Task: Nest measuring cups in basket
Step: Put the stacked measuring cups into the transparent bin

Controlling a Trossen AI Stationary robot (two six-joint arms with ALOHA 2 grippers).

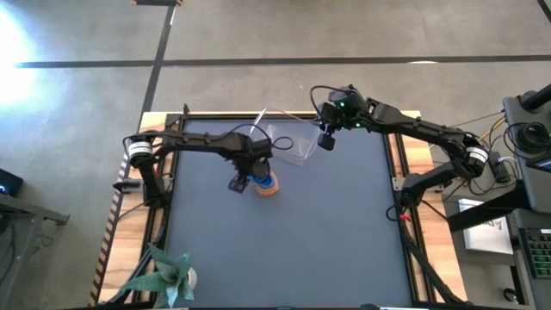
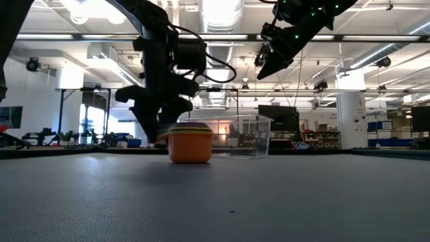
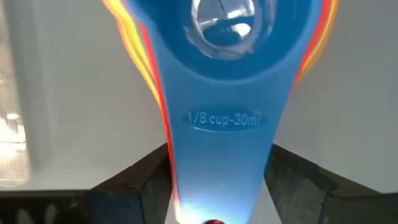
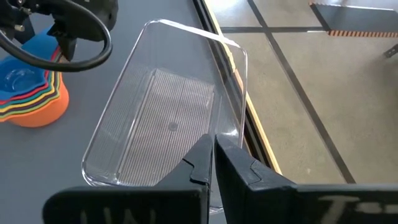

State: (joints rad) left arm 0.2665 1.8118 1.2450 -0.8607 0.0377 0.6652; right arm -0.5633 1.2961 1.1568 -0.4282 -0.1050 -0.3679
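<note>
Here the nesting stage looks complete and the transfer stage is pending. The cups (image 1: 268, 184) sit as one stack on the bench (image 1: 284, 250), orange outermost and blue innermost, just beside the basket (image 1: 293, 148) and not inside it; the right wrist view shows the basket (image 4: 163, 118) empty. The left gripper (image 3: 208, 186) is low at the stack, its two dark fingers (image 3: 134, 180) standing either side of the blue handle marked "1/8 cup-30ml". Whether they press the handle or have let go cannot be told: in the left wrist view each finger lies close against the handle's edge with no plain gap. The right gripper (image 4: 212, 163) hangs above the basket's near wall, jaws clenched on nothing, apparently waiting.

Judged step: the smallest cup is seated and the stack is ready to move. The next move would call for a firm hold on the bunched handles or the orange wall, a lift clear of the basket rim, and a level set-down inside. A loose hold risks fanning the stack apart; the light basket may slide if nudged.
</note>
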